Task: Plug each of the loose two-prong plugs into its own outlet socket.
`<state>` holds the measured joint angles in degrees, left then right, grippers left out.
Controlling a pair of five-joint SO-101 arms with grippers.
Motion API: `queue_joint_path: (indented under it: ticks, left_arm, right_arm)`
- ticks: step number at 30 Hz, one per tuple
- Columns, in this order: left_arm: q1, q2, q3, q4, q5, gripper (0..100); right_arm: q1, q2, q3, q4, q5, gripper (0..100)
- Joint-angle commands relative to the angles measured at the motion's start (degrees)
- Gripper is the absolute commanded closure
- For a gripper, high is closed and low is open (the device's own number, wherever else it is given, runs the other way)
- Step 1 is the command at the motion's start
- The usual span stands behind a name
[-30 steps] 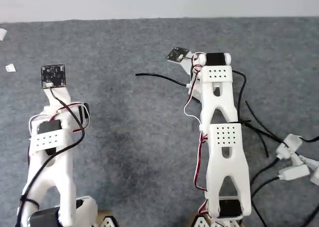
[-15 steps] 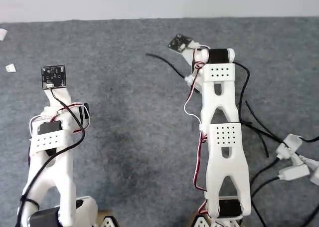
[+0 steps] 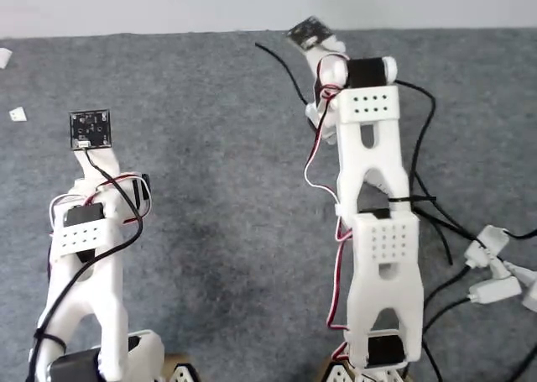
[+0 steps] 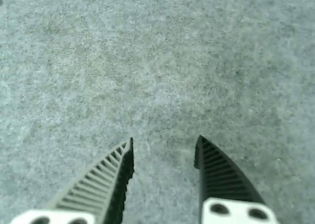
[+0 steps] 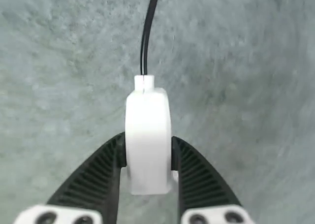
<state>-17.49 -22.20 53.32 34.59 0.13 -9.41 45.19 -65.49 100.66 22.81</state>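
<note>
My right gripper [image 5: 147, 152] is shut on a white two-prong plug [image 5: 147, 135], held edge-on between the black fingers [image 5: 106, 167]. The plug's black cord [image 5: 149, 32] runs straight away from it over the grey carpet. From above, the right arm [image 3: 369, 138] is stretched toward the far edge, and the cord [image 3: 281, 67] trails off to its left. My left gripper [image 4: 165, 157] is open over bare carpet with nothing between its fingers. The left arm [image 3: 84, 231] sits at the near left.
A cluster of white connector bodies [image 3: 488, 264] with black cords [image 3: 445, 294] lies near the right edge, close to the right arm's base. Two small white scraps [image 3: 17, 113] lie at the far left. The carpet [image 3: 218, 189] between the arms is open.
The right arm has stretched farther from its base, carrying the plug, and the black cord has swung along with it. The left arm has kept still.
</note>
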Motion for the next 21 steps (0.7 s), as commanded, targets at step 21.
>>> queue_joint_path:
  ticks: [21]
  left_arm:
    - [-0.35, -1.05, -1.01, -1.58, -0.62, 80]
  right_arm:
    - [-9.54, -46.02, 86.24, -33.01, -27.16, 98.6]
